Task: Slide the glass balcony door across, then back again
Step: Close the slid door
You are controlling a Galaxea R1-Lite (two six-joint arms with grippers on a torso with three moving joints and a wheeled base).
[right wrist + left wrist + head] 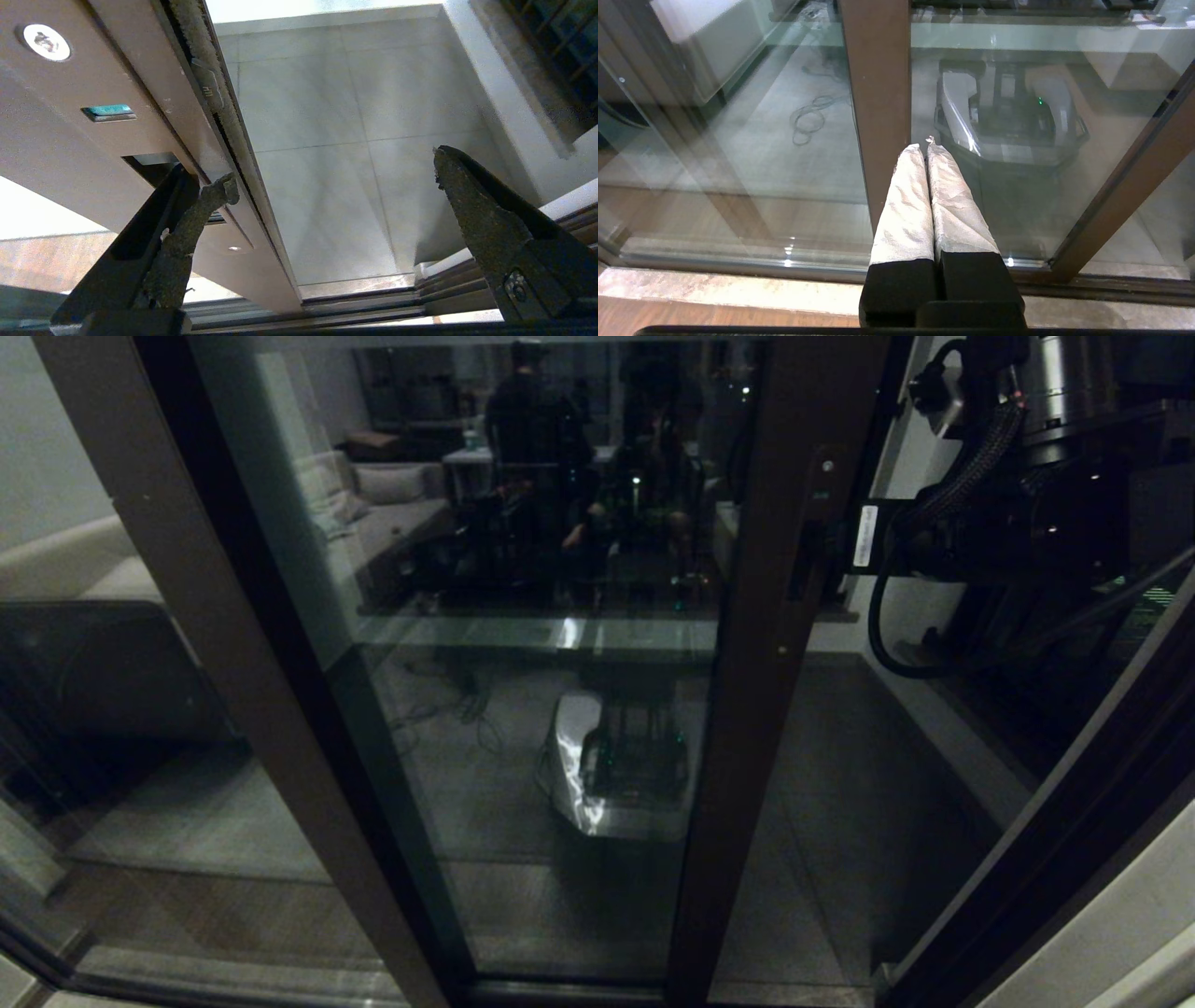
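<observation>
The glass balcony door [560,644] stands partly slid open, its dark brown stile [747,644] bordering a gap onto the balcony floor. In the right wrist view my right gripper [334,170] is open. One of its fingers [187,224] sits hooked in the black recessed handle slot [149,168] of the stile [93,116]. The other finger [472,205] hangs free over the open gap. My right arm [990,513] reaches in from the upper right. My left gripper [923,145] is shut on nothing, its white-wrapped fingers pointing low at the glass.
A wider plain brown post [878,93] of the fixed pane stands just ahead of the left gripper. The floor track [373,303] runs under the door. Grey balcony tiles [355,116] show through the gap, with a white wall [910,457] to its right.
</observation>
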